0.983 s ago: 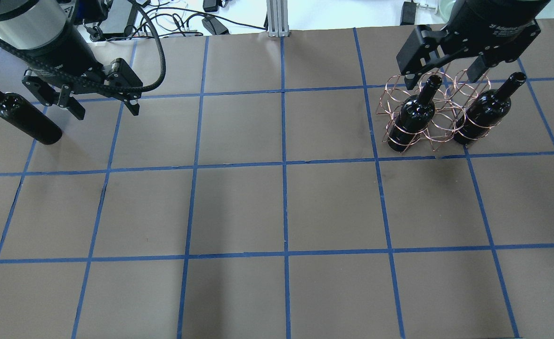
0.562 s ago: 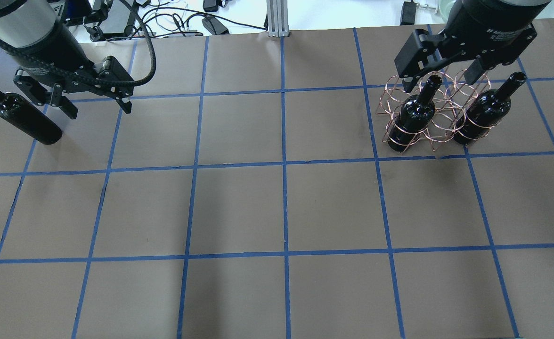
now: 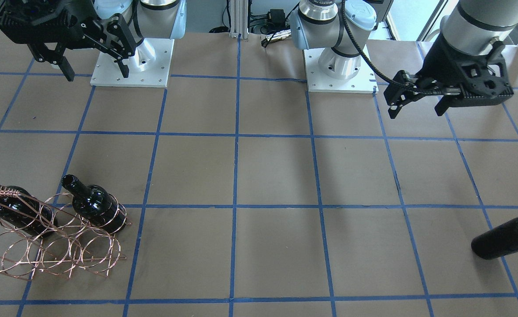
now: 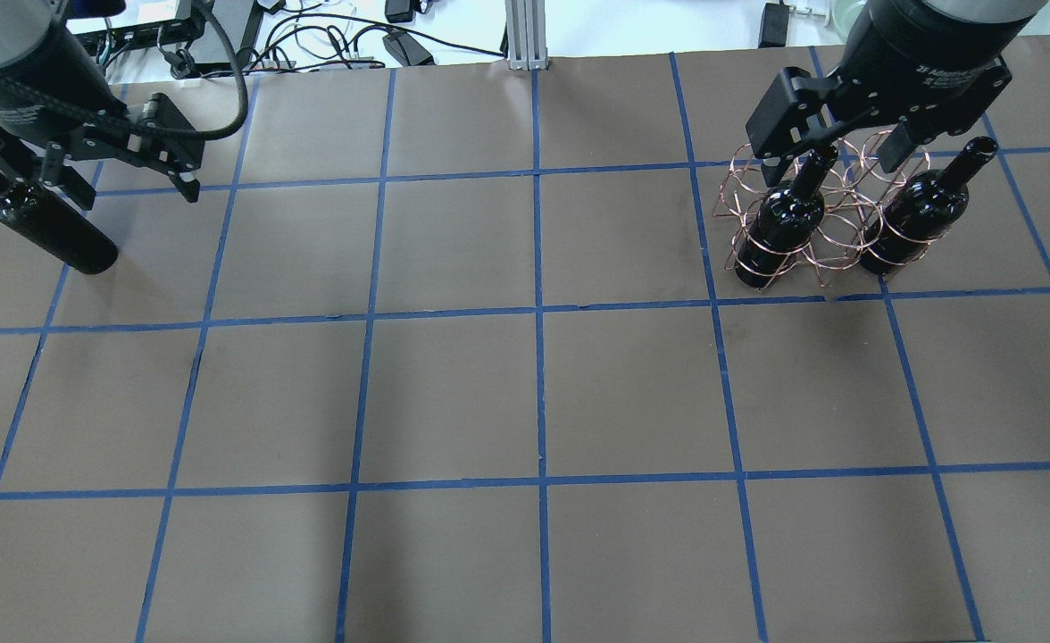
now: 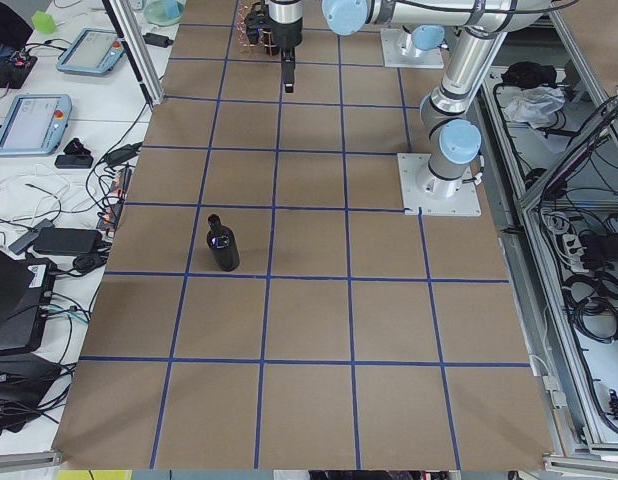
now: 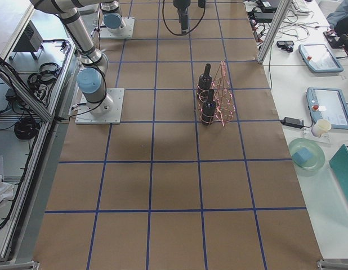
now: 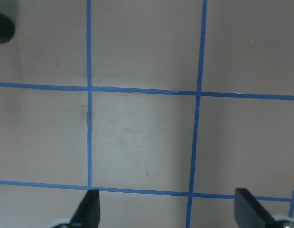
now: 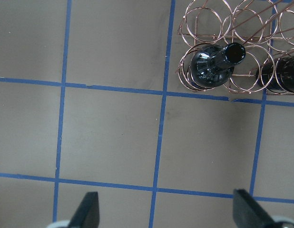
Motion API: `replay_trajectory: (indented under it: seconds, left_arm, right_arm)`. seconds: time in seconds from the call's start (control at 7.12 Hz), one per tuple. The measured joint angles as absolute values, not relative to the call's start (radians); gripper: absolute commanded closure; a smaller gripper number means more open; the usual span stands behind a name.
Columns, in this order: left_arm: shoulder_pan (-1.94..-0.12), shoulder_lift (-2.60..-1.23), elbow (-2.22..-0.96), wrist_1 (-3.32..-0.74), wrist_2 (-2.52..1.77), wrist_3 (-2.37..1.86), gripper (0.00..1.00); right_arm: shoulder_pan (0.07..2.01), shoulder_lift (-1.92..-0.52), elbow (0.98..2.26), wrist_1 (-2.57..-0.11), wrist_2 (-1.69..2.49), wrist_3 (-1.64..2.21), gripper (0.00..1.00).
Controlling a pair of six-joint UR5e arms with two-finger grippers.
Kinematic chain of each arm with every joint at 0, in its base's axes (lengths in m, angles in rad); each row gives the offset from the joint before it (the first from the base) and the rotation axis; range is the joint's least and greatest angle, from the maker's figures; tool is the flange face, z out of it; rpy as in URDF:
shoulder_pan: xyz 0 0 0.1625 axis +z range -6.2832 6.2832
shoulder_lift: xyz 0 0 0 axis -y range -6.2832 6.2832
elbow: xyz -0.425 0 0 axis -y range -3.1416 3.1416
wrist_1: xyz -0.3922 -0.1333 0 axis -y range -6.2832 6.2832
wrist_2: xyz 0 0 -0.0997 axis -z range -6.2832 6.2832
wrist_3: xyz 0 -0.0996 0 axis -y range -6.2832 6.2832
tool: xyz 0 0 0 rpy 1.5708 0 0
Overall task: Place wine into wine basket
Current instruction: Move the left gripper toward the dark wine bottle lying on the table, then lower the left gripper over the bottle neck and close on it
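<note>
Copper-coloured thin-wire basket stands at the robot's right, with two glossy black glass bottles upright in its rings on the robot's side. The third black glass wine bottle stands alone on the brown paper-covered table, well apart from the basket. Only the left side view shows plainly that it is upright. The left gripper hangs near it, jaws spread and empty. The right gripper, likewise spread wide, hangs above the table on the robot's side of the basket.
</note>
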State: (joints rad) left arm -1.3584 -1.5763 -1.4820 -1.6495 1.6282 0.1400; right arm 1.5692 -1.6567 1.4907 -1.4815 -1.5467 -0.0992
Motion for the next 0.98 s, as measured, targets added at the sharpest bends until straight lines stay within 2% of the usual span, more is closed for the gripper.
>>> replay_trajectory:
  seconds: [0.42,0.98]
  left_arm:
    - [-1.123,-1.644,-1.431,-1.599,1.613,0.426,0.00]
    - [-0.967,-1.852,-1.251,-1.481,1.595,0.613,0.01]
  right_arm:
    - [1.569,-1.660,1.490,-1.488,-1.549,-0.096,0.00]
    - [1.570,-1.661,1.491,-1.494,-1.551,-0.094,0.00]
